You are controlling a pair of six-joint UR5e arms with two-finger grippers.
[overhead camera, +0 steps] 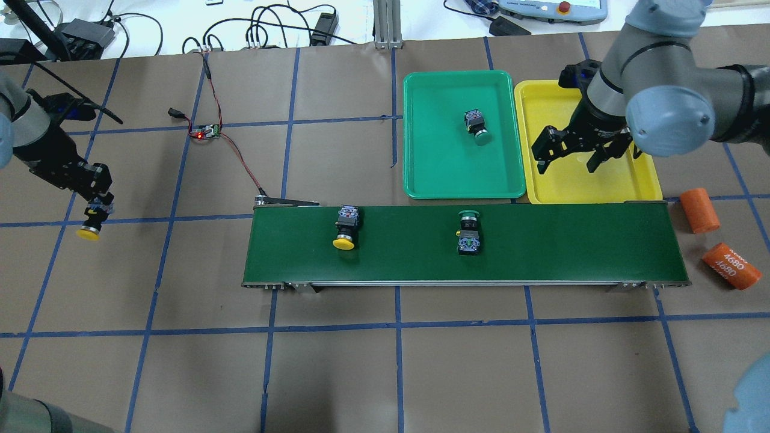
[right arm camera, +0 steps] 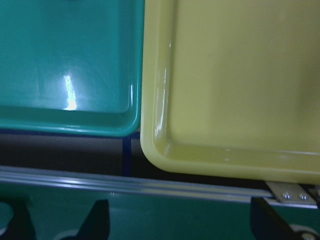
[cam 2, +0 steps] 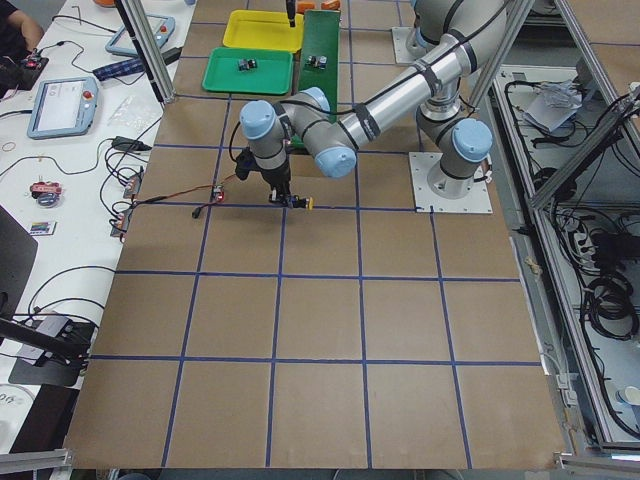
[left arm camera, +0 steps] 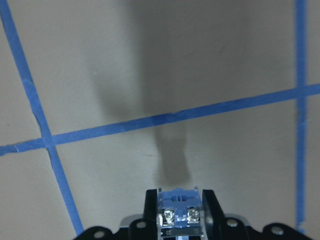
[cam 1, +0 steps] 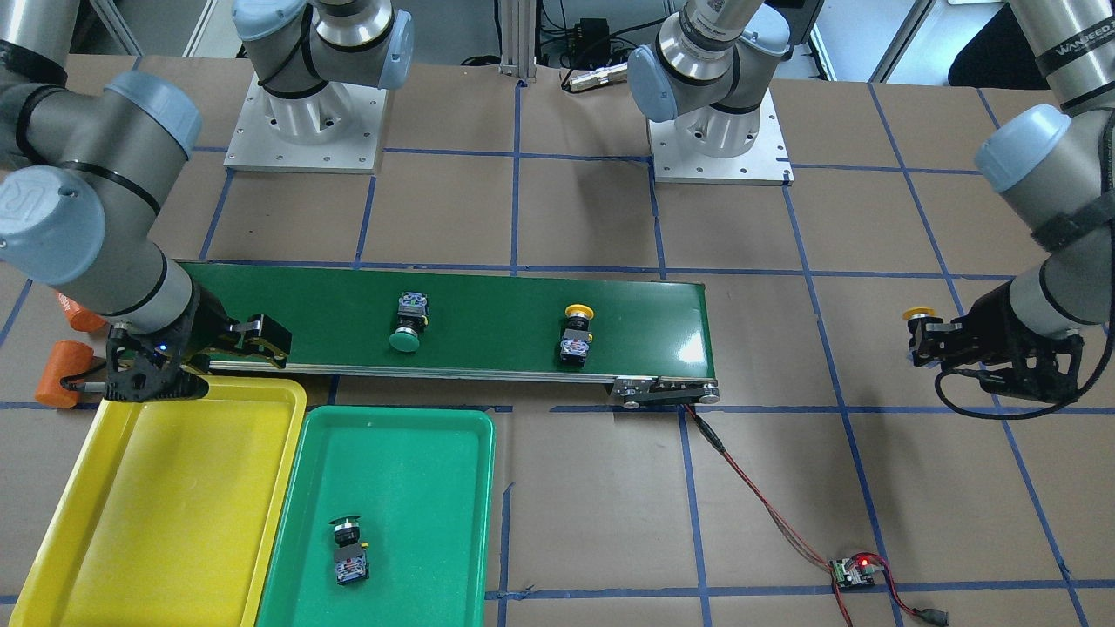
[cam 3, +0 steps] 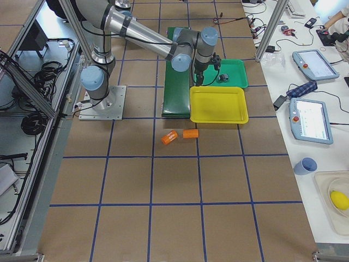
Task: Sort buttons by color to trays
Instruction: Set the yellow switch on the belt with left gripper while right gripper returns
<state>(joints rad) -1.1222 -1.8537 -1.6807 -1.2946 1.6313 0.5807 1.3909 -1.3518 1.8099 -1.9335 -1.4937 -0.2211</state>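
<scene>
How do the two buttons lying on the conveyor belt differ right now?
The yellow-capped button points its cap toward the robot; the green-capped button points its cap away, toward the green tray. The yellow-capped button lies to the robot's left of the conveyor belt's middle, the green-capped button at about its middle. Both lie on their sides and have black bodies.

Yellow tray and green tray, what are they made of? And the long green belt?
The yellow tray and green tray look like smooth, shiny plastic: light glints off their rounded rims in the right wrist view. The belt looks like duller rubber or vinyl, with a soft sheen; I cannot tell which.
</scene>
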